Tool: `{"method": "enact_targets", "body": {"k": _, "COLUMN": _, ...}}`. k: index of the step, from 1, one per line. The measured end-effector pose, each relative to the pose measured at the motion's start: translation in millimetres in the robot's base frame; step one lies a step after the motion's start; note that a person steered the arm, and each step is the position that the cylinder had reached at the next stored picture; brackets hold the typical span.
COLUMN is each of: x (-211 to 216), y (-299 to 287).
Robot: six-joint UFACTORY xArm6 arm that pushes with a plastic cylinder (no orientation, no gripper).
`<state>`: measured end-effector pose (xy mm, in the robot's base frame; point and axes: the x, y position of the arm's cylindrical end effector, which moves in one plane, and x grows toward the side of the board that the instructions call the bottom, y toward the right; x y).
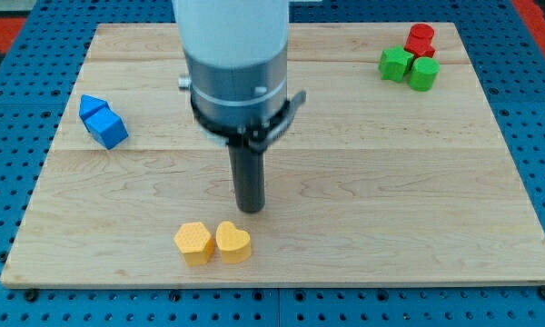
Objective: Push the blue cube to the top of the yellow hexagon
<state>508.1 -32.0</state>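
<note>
my tip (251,208) is pointing straight down off the fat white arm (233,36), just above-right of the yellow heart (233,242)

No readable text, labels, brands, nos. or signs anywhere in the camera view: nothing on the wooden table (345,191), the blocks, the arm or the pegboard round the table edges.
</note>
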Motion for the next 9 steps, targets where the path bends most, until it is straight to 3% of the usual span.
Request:
{"method": "enact_targets", "body": {"k": 3, "x": -165, "y": -171}}
{"method": "enact_targets", "body": {"k": 4, "x": -198, "y": -214}}
{"method": "enact_targets", "body": {"k": 5, "x": -146, "y": -227}}
{"method": "enact_targets", "body": {"k": 7, "x": -84, "y": -148}}
{"method": "enact_targets", "body": {"k": 9, "x": -45, "y": -180}}
